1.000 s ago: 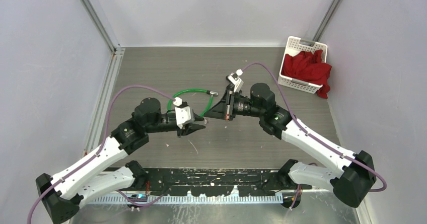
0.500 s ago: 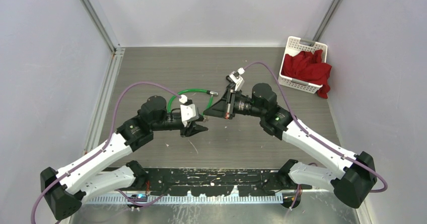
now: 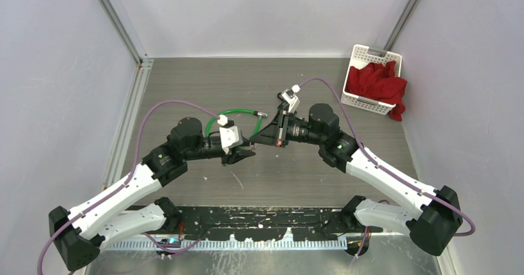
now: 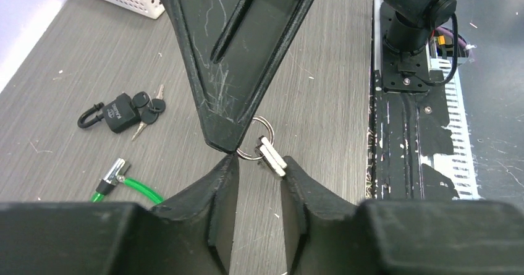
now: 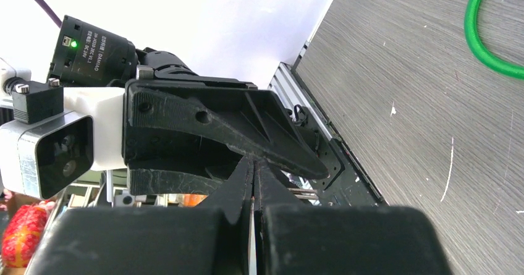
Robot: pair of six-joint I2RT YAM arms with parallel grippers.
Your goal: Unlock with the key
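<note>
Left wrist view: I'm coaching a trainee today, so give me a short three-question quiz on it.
1. True or false: the padlock hangs from the right pincer.
2. What does the right pincer grip? A) green cable B) keys on a ring C) basket
3. Fill in: the left pincer stands ____.
Key: 1 false, the padlock lies on the table; 2 B; 3 open.
</note>
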